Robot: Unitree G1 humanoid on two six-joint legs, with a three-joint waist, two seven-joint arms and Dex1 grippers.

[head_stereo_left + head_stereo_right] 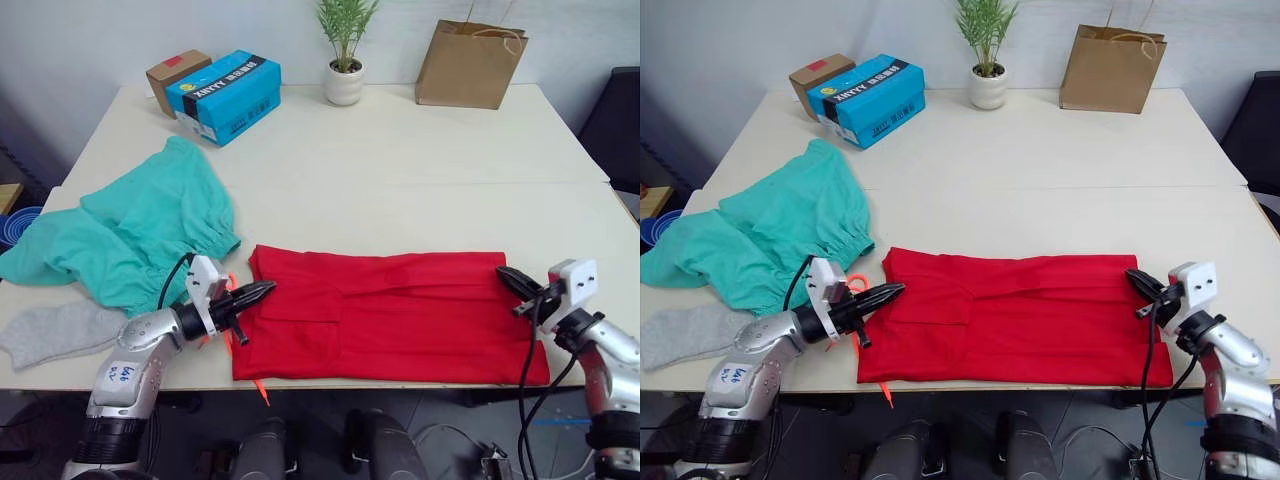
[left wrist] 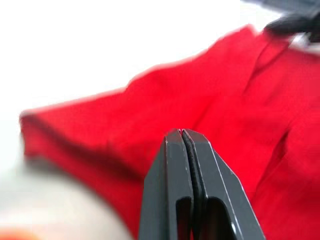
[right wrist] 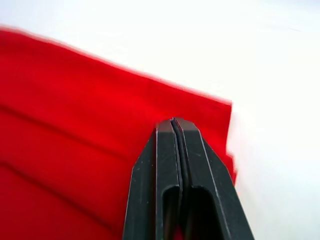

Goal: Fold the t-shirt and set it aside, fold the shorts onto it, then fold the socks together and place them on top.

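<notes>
The red t-shirt (image 1: pixel 390 315) lies folded into a long flat band along the table's front edge. My left gripper (image 1: pixel 266 289) is shut, its tips over the band's left end, and no cloth shows between the fingers (image 2: pixel 182 165). At the band's far right corner my right gripper (image 1: pixel 504 273) is also shut, hovering just over the fabric (image 3: pixel 75 125). The teal shorts (image 1: pixel 140 230) lie crumpled at the left, their orange drawstring (image 1: pixel 229 283) trailing beside my left gripper. A grey sock (image 1: pixel 55 330) rests at the front left corner.
Along the far edge stand a blue shoebox (image 1: pixel 226 96), a small brown box (image 1: pixel 176 76), a potted plant (image 1: pixel 345 60) and a brown paper bag (image 1: pixel 470 65). Bare tabletop (image 1: pixel 420 170) spreads behind the shirt.
</notes>
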